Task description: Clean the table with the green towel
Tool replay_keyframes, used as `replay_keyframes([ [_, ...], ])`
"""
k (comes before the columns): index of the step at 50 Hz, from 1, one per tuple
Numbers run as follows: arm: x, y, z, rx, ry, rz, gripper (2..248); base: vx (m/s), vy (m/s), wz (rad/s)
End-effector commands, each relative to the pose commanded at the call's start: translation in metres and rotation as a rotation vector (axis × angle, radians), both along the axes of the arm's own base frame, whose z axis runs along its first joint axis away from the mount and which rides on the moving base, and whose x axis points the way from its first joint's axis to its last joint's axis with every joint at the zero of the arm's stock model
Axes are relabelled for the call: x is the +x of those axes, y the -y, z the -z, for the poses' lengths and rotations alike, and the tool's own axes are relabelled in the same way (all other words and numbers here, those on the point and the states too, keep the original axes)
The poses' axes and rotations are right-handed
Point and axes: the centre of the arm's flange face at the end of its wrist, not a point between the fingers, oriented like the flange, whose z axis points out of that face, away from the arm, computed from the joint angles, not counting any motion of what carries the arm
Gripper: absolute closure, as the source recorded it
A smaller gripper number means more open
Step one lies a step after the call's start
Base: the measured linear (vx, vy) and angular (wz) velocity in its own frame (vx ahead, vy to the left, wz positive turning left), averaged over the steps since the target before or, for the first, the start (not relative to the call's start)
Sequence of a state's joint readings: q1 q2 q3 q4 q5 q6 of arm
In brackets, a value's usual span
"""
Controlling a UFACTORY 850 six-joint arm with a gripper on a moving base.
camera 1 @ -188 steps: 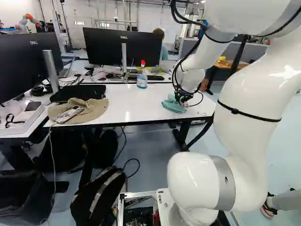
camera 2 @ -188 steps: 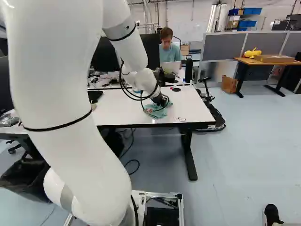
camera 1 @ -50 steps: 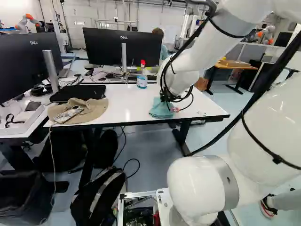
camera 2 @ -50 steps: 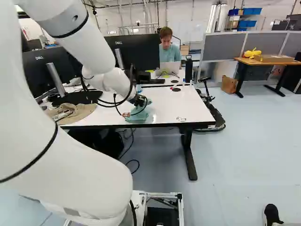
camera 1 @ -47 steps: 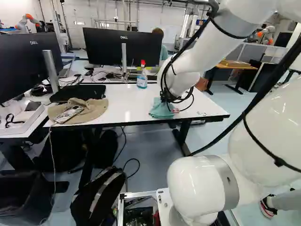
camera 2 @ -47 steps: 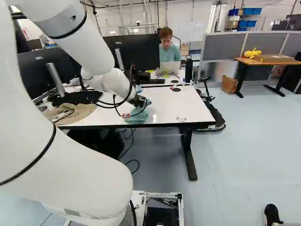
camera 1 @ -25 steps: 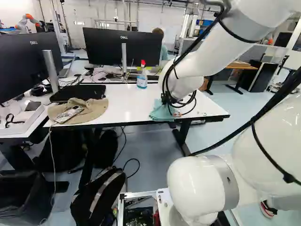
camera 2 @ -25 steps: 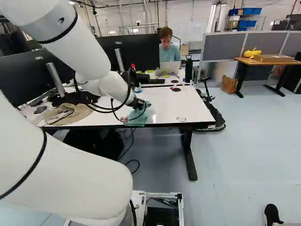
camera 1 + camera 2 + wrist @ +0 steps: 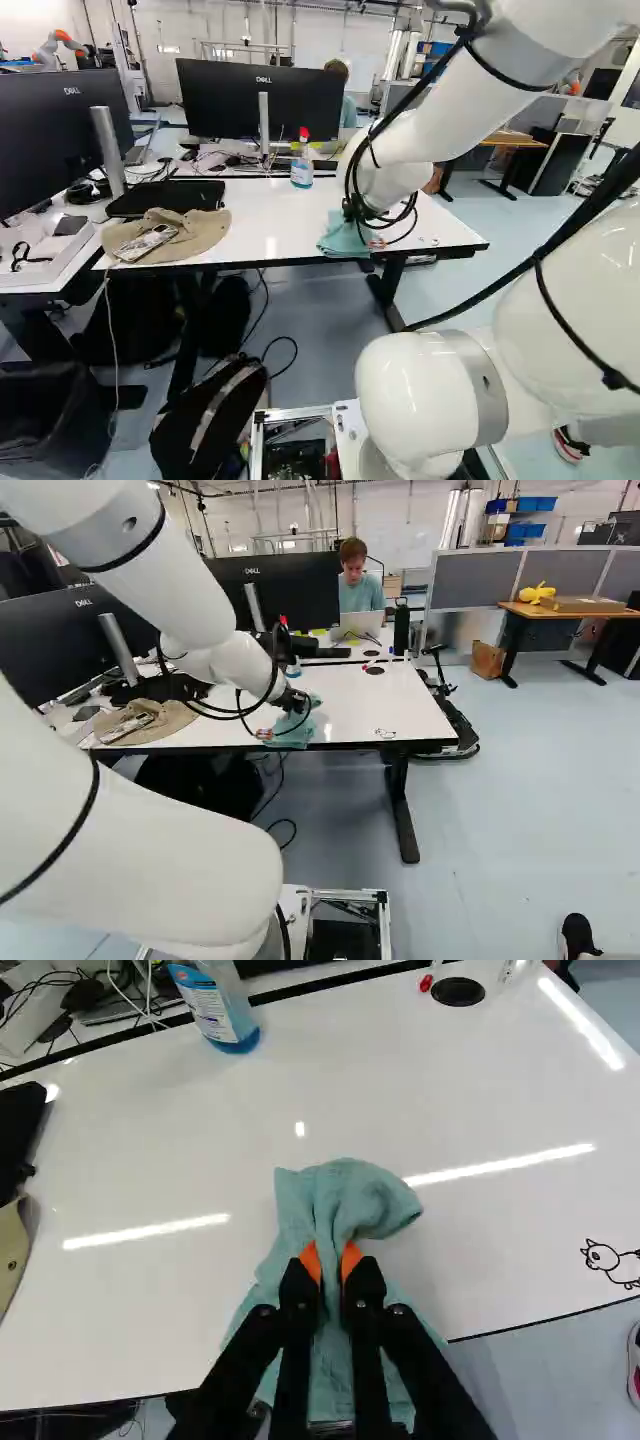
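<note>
While the arm reaches out over the white-topped desk point(image 9: 180, 1290), the black two-finger gripper point(image 9: 294, 697) is closed on the green towel point(image 9: 345, 1200), its orange pads point(image 9: 311, 1262) pinching a gathered fold from both sides. The towel lies on the desktop, bunched up just ahead of the fingers and spreading out beneath them on either side, with its loose folds reaching the near edge of the desk.

Farther ahead of the gripper, in the wrist view, a clear spray bottle of blue liquid point(image 9: 302, 170) with a red nozzle stands on the desk, well apart from the towel. Near the far edge are a round black cable grommet point(image 9: 458, 991) and, just beside it, a red-tipped marker point(image 9: 427, 981). A black-line cow doodle point(image 9: 606, 1260) marks the white surface at the right of the right base view, near the front edge.

At the left of the left base view, a tan brimmed cap point(image 9: 202, 233) rests on the desk with a pale gadget point(image 9: 147, 243) on top of it. A black monitor point(image 9: 225, 100) stands beyond the spray bottle, and a black backpack point(image 9: 190, 425) with a grey stripe is on the floor.
</note>
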State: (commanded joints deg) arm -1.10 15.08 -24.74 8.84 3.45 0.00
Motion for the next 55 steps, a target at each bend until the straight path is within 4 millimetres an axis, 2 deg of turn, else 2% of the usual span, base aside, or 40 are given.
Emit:
replay_keyframes([
  [11,0.0,0.0,-0.001,0.0,0.002,0.0,208,0.0,0.0,0.0],
  [21,0.001,0.004,-0.009,-0.001,0.024,0.011,208,0.0,0.0,0.0],
  [31,0.011,0.015,-0.021,-0.002,0.047,0.041,208,0.0,0.0,0.0],
  [55,0.034,0.05,-0.023,-0.003,0.037,0.129,208,0.0,0.0,0.0],
])
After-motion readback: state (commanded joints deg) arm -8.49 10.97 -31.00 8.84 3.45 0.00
